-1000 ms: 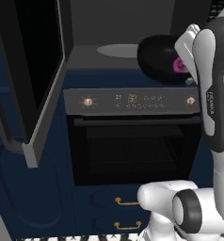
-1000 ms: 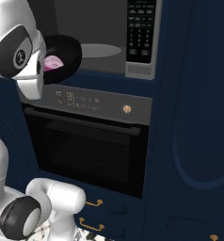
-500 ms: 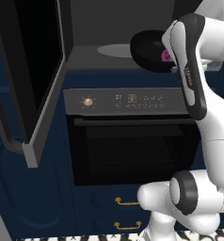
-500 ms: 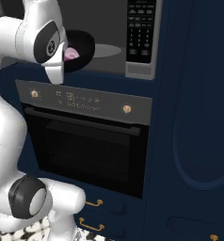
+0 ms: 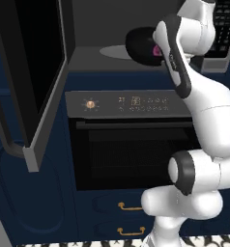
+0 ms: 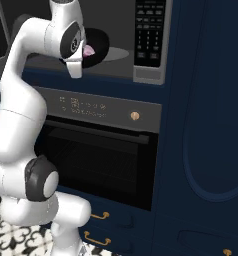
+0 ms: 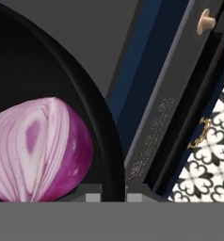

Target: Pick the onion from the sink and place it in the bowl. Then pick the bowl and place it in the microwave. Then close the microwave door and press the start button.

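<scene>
- We grip the glossy black bowl (image 7: pixel 48 94) by its rim, hand (image 7: pixel 107 196) clamped narrow on it.
- The bowl hangs tilted at the microwave (image 5: pixel 102 29) cavity's front edge.
- The onion (image 7: pixel 38 148), magenta with pale layers, lies inside the bowl.

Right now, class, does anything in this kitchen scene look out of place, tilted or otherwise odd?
Only one thing: the bowl, carried at the open microwave by the gripper shut on its rim, tips steeply toward the camera, with the onion inside. Nothing looks spilled or damaged.
</scene>
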{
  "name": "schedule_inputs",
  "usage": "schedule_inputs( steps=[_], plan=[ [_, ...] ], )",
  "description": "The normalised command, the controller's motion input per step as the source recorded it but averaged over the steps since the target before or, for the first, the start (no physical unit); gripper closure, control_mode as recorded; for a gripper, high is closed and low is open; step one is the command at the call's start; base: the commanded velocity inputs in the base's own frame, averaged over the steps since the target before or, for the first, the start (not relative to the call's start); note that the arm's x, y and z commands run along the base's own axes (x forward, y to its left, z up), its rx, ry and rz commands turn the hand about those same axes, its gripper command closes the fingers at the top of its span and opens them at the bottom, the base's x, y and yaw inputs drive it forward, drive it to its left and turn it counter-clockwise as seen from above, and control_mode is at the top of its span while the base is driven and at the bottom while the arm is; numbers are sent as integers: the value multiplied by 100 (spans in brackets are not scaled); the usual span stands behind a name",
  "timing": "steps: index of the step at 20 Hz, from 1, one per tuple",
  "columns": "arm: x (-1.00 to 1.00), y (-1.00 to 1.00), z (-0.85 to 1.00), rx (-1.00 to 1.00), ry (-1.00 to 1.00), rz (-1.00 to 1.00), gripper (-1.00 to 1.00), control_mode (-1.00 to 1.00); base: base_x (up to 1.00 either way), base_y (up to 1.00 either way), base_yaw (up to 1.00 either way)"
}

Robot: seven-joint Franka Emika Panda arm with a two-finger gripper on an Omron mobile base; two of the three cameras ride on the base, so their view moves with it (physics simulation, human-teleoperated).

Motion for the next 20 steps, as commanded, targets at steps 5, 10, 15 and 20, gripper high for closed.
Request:
schedule_inputs(
  steps=[5,10,15,20],
  plan=[
    [98,0,-6,0,0,0,100,-100,0,0,0],
    [73,0,-6,0,0,1,100,-100,0,0,0],
    [67,0,-6,0,0,2,100,-100,0,0,0],
    [67,0,-11,0,0,2,100,-100,0,0,0]
  ],
)
